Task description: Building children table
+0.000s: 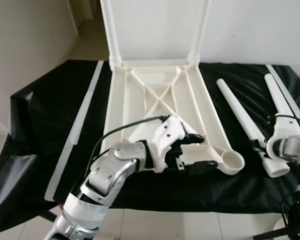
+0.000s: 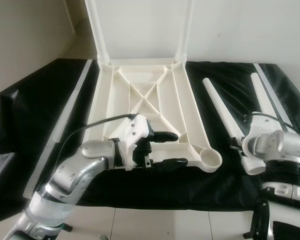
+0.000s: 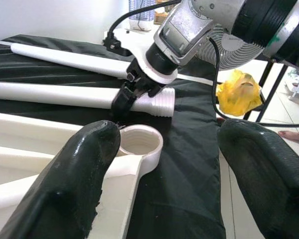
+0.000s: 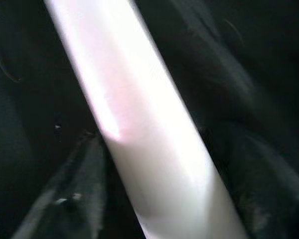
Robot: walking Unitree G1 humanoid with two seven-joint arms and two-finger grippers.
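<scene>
Tabletop: the white plastic tabletop (image 1: 157, 100) lies underside up in the middle of the frame, ribs and cross-brace showing, two fitted white legs standing up from its far corners.
Socket: the round leg socket (image 1: 231, 162) at the near right corner sits empty, no leg in it.
Legs: two white legs on the right of the frame — the nearer leg (image 1: 240, 117) beside the tabletop, the farther leg (image 1: 280, 100) towards the right edge. Both lie on the cloth.
Left end effector: the left end effector (image 1: 194, 152) hovers low at the near edge of the tabletop, fingers spread wide, holding nothing, aimed at that socket.
Right end effector: the right end effector (image 3: 123, 102) is clamped on the nearer leg close to its threaded end.
Progress: about halfway, I'd say. Two legs are fitted in the far corner sockets; the gripped leg has yet to be seated in the socket, then the other.
Surface: a table draped in black cloth (image 1: 45, 130), a pale strip (image 1: 75, 130) along the left side.
Room: white walls, pale tiled floor; a fan (image 3: 234, 45) and something yellow (image 3: 239, 92) stand beyond.
</scene>
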